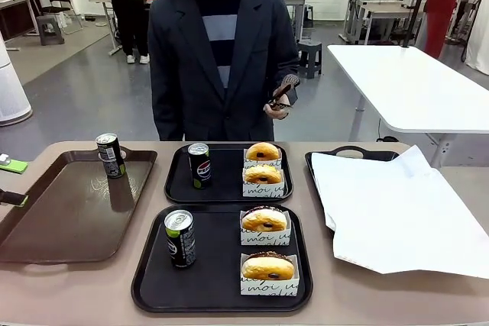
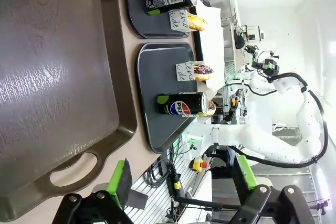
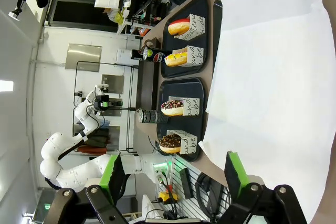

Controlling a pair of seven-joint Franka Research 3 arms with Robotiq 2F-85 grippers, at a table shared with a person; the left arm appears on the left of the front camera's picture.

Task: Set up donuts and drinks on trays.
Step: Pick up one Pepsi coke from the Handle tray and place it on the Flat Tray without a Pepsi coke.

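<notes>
A: You have both black square plastic trays loaded: near tray (image 1: 221, 295) and far tray (image 1: 228, 192) each carry two sleeved ring donuts on the right and one slim black Pepsi can on the left. That looks like the serving layout.

B: Leftovers?

A: One spare black can (image 1: 111, 155) stands upright on the long brown tray (image 1: 69, 219), probably just stock.

B: Claws?

A: Your left gripper (image 2: 184, 182) is spread wide and empty, off the brown tray's handle end, well apart from the near tray's can (image 2: 184, 104). Your right gripper (image 3: 173, 174) is also spread and empty, above the white paper sheet (image 3: 268, 77), donuts (image 3: 172, 107) well apart.
</notes>
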